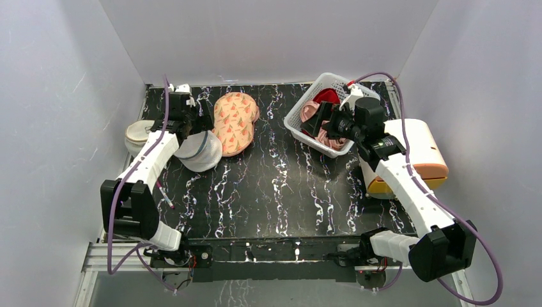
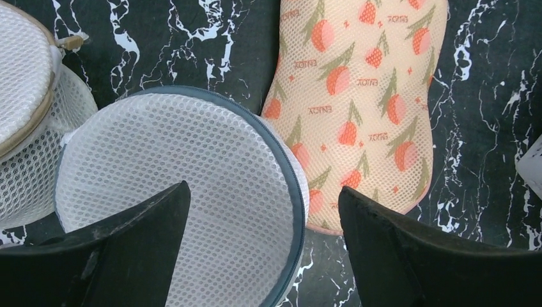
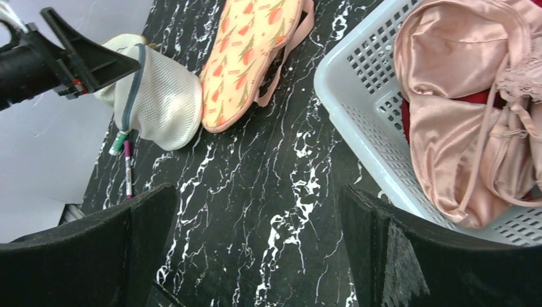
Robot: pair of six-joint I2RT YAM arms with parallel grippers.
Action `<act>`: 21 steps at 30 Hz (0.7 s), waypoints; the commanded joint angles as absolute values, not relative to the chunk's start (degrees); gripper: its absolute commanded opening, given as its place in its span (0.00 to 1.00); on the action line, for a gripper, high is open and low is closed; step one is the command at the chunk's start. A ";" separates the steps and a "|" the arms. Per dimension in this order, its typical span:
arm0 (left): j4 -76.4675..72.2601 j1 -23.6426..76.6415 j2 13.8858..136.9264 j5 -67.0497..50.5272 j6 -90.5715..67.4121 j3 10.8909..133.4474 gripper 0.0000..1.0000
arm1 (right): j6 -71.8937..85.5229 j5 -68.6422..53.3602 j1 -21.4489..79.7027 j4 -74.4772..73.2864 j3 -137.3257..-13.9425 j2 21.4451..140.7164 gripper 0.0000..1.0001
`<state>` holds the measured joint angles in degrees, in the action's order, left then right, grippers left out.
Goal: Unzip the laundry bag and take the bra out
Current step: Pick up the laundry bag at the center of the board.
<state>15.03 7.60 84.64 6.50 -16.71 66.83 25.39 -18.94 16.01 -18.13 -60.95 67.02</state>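
The laundry bag [image 1: 204,157] is a round white mesh pouch with a grey zip rim, lying at the left of the table. In the left wrist view [image 2: 192,166] the zip looks closed. My left gripper [image 1: 190,128] is open just above the bag. In its wrist view [image 2: 263,188] the jaws straddle the bag's zip edge and hold nothing. My right gripper [image 1: 321,125] is open and empty, hovering by the basket's near left side; its wrist view [image 3: 255,192] shows bare table between the jaws. The bra is in the basket.
A mesh pouch with a cream top [image 1: 136,135] sits left of the bag. A peach patterned pouch [image 1: 235,121] lies to its right. A white basket [image 1: 295,109] holds a pink satin garment [image 3: 460,128] and red cloth [image 1: 327,96]. A pen [image 1: 164,195] lies near left. A cream box [image 1: 418,153] stands at the right.
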 commanded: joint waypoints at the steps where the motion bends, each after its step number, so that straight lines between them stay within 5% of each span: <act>1: 18.56 7.55 86.24 7.05 -17.30 70.44 0.83 | 26.67 -22.72 15.73 -13.67 -60.27 65.89 0.98; 8: 25.95 10.69 93.08 15.67 -16.78 75.47 0.79 | 27.92 -23.98 15.79 -12.57 -58.82 65.06 0.98; 13: 25.20 11.43 90.91 19.54 -16.34 74.48 0.52 | 29.40 -24.52 15.77 -11.34 -57.02 64.65 0.98; 18: 24.67 14.13 89.23 21.67 -15.25 73.47 0.00 | 31.64 -26.37 15.92 -8.79 -54.63 64.59 0.98; 21: 24.22 15.77 87.14 24.44 -15.11 72.04 0.00 | 32.82 -27.07 16.14 -6.56 -51.92 63.80 0.98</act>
